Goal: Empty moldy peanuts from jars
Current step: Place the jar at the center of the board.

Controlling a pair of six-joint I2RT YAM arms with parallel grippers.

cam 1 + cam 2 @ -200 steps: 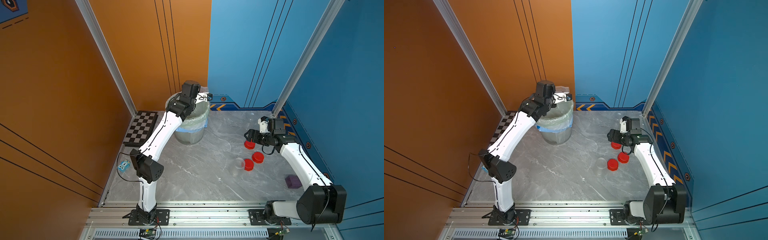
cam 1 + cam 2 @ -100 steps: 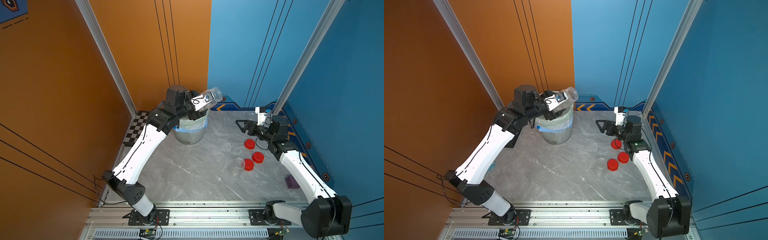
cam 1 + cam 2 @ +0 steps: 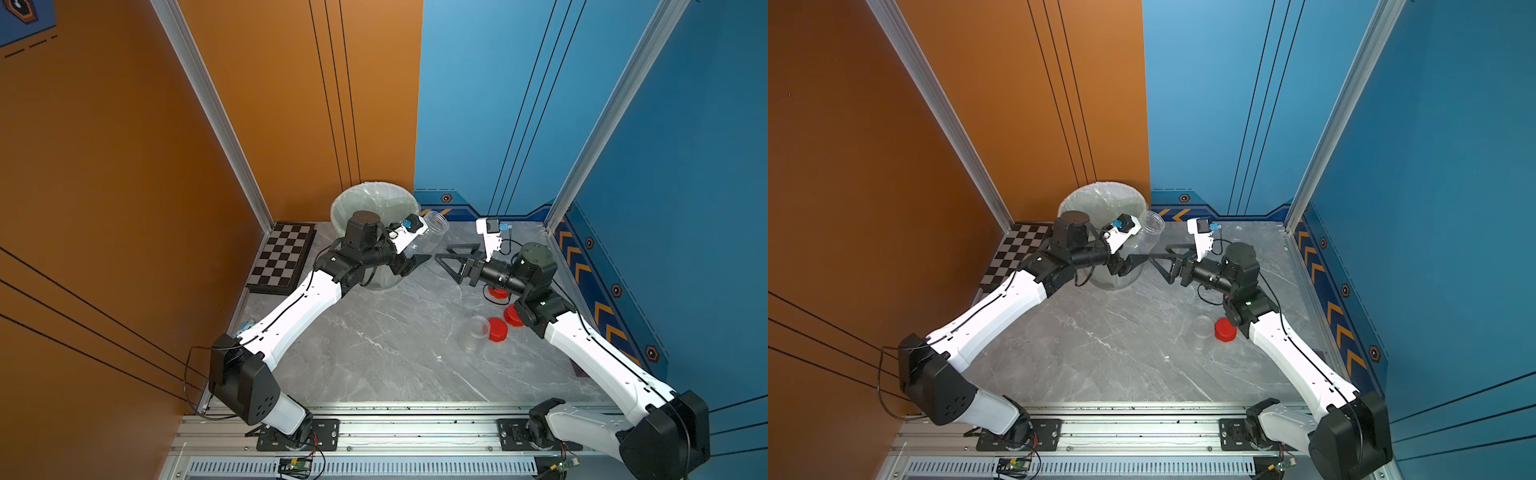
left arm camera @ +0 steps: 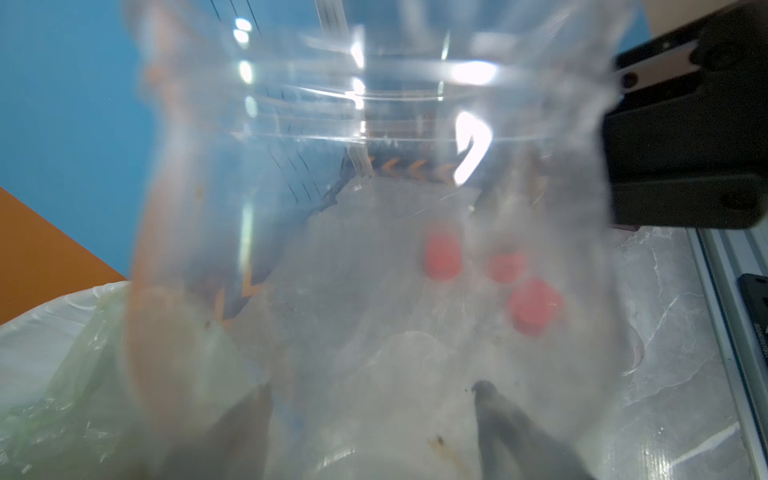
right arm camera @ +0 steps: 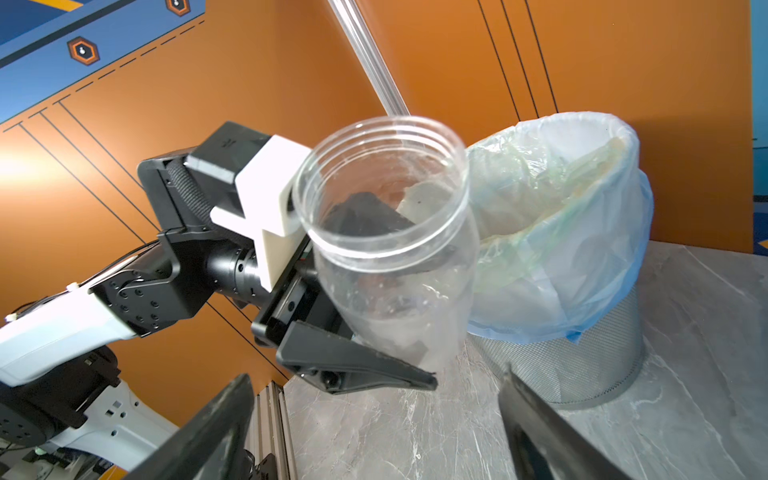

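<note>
left jaws clamped on jar (image 3: 428,235), now swung out of bin (image 3: 374,185) to its 3 o'clock, looks empty | right jaws widened, closing in from 3 | likely handoff, peanuts unseen

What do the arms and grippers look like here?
The left arm and right arm have white link shells, black joints and bases, and thin black cables outside. The left gripper and right gripper are black with tapered triangular fingers. White wrist camera mounts carry blue connectors.
</note>
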